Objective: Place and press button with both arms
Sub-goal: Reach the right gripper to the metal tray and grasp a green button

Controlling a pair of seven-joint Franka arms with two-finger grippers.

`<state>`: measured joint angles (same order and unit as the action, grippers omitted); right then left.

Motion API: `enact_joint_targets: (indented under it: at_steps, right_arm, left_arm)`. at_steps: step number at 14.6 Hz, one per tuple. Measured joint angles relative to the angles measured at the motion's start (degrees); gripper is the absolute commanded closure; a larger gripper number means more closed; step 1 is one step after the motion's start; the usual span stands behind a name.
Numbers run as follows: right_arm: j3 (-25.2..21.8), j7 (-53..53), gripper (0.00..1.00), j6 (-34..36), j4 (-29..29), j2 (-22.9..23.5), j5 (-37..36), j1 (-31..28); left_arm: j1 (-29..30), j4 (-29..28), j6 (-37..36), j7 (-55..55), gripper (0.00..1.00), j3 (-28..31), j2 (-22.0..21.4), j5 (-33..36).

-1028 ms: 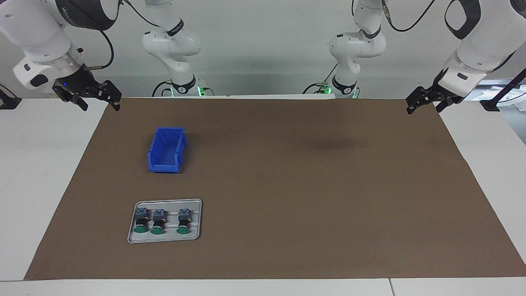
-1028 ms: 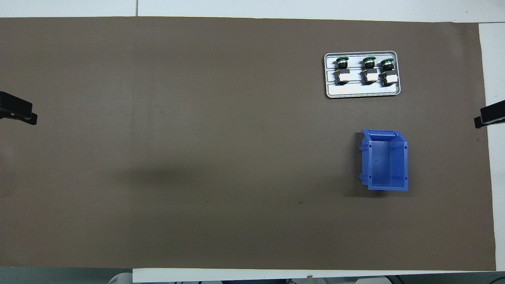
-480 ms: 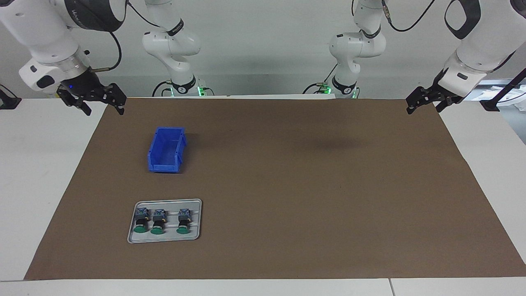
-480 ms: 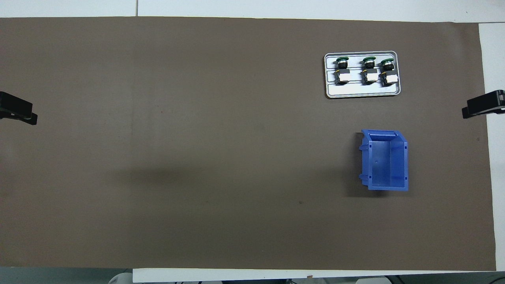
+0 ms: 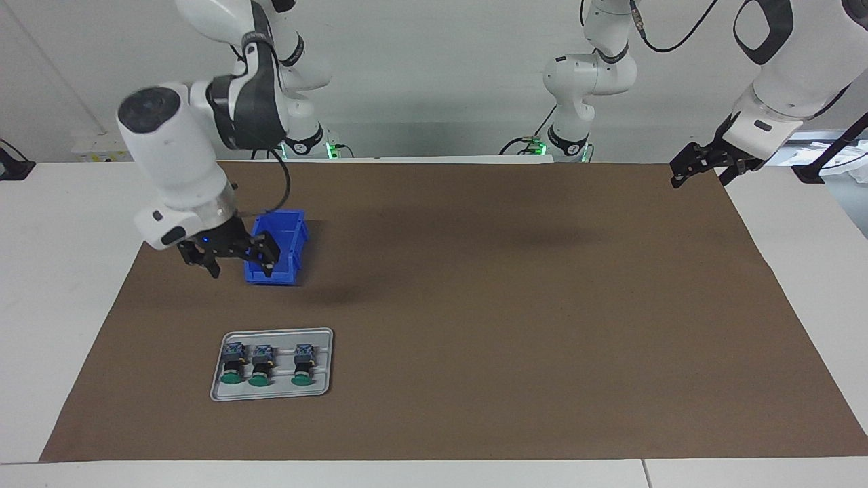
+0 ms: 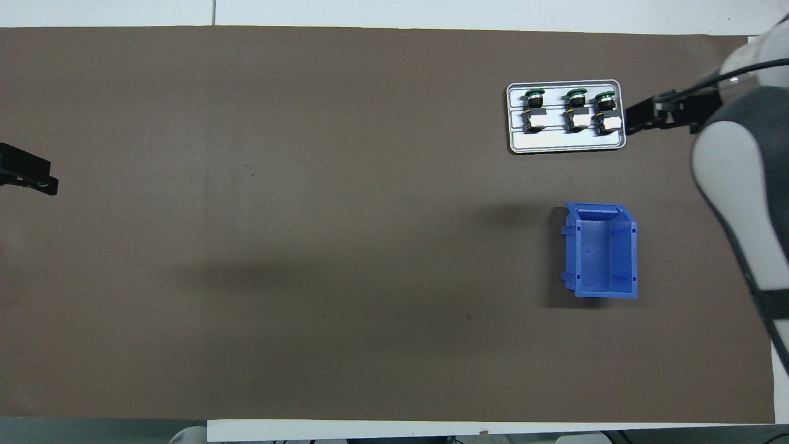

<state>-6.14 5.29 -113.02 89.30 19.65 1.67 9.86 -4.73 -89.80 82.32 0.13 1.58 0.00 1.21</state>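
Observation:
Three green-capped buttons lie in a row on a small grey tray. My right gripper hangs open and empty in the air over the brown mat, by the tray's end toward the right arm's end of the table. It touches none of the buttons. My left gripper waits open and empty over the mat's edge at the left arm's end.
An empty blue bin stands on the brown mat, nearer to the robots than the tray. The right arm's white forearm covers the mat's edge beside the bin in the overhead view.
The right arm has swung from the table's corner out over the mat and lowered, its gripper now by the bin and the tray. The left arm has not moved.

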Motion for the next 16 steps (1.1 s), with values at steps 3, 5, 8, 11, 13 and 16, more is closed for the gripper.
enact_joint_targets:
  at_steps: [3, 5, 8, 11, 13, 16]
  right_arm:
    - [0.3, 0.0, 0.00, -2.6, -4.5, 7.4, 1.7, 0.1]
    - [0.6, 0.0, 0.00, -4.4, -5.6, 9.7, 1.7, 0.5]
    - [1.5, 0.0, 0.00, -6.8, -5.8, 11.8, 1.7, 0.7]
    - [2.5, -2.1, 0.05, -9.2, -5.8, 14.5, 1.6, 0.8]
    - [2.5, -4.6, 0.09, -10.9, -5.8, 15.8, 1.6, 0.6]
    - [2.6, -5.6, 0.18, -13.6, -5.5, 17.5, 1.6, 0.6]
  left_arm:
    - [0.0, 0.0, 0.0, 0.0, 0.00, 0.0, 0.0, 0.0]
    - [0.0, 0.0, 0.0, 0.0, 0.00, -0.1, 0.0, 0.0]
    - [0.0, 0.0, 0.0, 0.0, 0.00, -0.1, 0.0, 0.0]
    - [-0.1, 0.0, 0.0, 0.0, 0.00, -0.1, 0.0, 0.0]
    - [-0.1, 0.0, 0.0, 0.1, 0.00, -0.1, 0.0, 0.0]
    - [-0.1, 0.0, 0.0, 0.1, 0.00, -0.2, 0.0, 0.0]
